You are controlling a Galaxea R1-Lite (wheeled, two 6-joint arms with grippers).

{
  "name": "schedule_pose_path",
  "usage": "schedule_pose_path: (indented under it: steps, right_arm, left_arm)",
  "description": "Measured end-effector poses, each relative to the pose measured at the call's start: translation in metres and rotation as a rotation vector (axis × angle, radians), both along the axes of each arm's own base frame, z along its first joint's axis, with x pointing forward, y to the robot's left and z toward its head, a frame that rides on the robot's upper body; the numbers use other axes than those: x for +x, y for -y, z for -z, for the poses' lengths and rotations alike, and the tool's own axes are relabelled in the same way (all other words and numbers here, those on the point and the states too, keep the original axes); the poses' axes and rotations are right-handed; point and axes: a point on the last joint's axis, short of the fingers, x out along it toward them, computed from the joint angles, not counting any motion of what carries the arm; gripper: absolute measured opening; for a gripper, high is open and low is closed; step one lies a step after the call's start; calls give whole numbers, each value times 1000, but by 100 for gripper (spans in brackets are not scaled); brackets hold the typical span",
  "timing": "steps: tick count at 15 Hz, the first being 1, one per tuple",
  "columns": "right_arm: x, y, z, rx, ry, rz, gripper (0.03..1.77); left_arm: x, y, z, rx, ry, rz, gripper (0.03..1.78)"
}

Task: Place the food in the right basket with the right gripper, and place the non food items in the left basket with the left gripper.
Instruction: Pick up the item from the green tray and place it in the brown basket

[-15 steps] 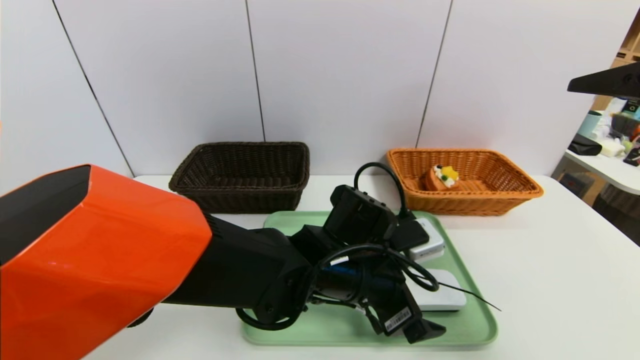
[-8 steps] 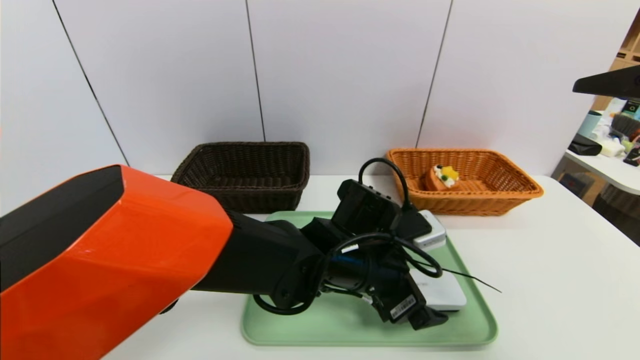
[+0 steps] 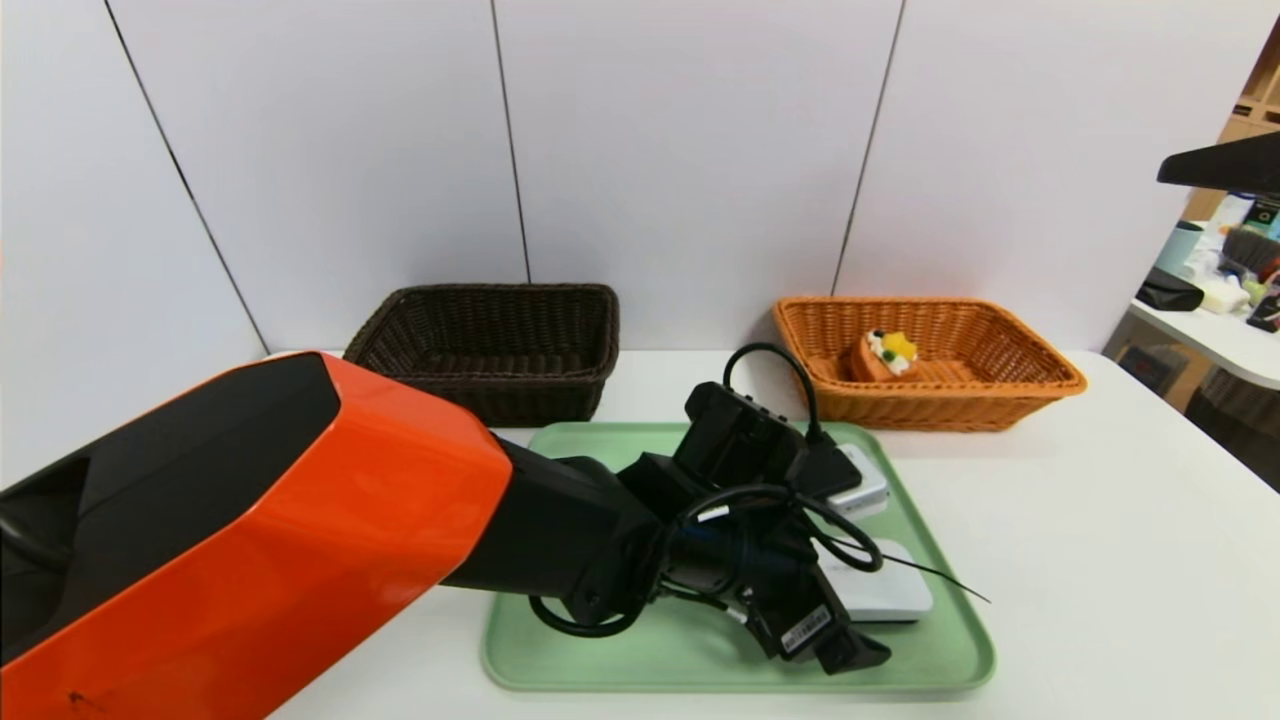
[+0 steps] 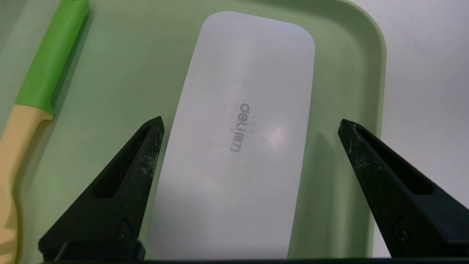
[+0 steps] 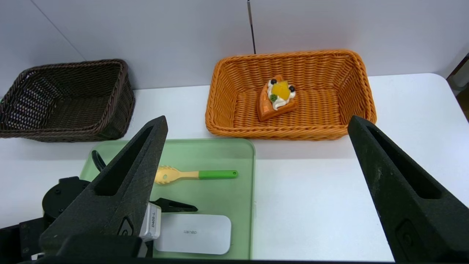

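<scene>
The food, a cake wedge (image 3: 885,355) (image 5: 276,97), lies inside the orange right basket (image 3: 1040,385) (image 5: 220,110). The dark left basket (image 3: 490,395) (image 5: 121,106) holds nothing I can see. On the green tray (image 3: 650,655) lies the white device (image 4: 238,146) (image 3: 890,598) (image 5: 194,234). My left gripper (image 4: 251,121) hangs open right over it, one finger on each side, neither pressing it. The yellow and green utensil (image 4: 47,73) (image 5: 194,175) lies beside it on the tray, hidden behind the arm in the head view. My right gripper (image 5: 256,119) is open and empty, raised above the table's right side.
The orange left arm (image 3: 300,520) fills the left foreground and hides much of the tray. A side table with clutter (image 3: 1210,300) stands at the far right. White tabletop (image 3: 1100,560) lies right of the tray.
The left arm has reached farther out over the tray, and its wrist has settled a little lower over the white device. The baskets, the cake and the device have stayed put.
</scene>
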Motion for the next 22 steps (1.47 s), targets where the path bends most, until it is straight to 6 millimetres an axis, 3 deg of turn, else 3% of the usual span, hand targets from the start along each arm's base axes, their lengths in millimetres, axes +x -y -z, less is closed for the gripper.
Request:
schedule_pose_path:
  steps: [10,12,14,22]
  right_arm:
    - [0,0,0,3,1,-9,169]
    - [0,0,0,2,1,-9,169]
    - [0,0,0,1,1,-9,169]
    - [0,0,-1,7,3,-20,169]
  left_arm:
    - [5,7,2,-11,-6,-9,168]
    - [6,7,3,-11,-6,-8,131]
    - [6,8,4,-9,-8,-8,107]
    - [4,5,1,-1,-27,-18,107]
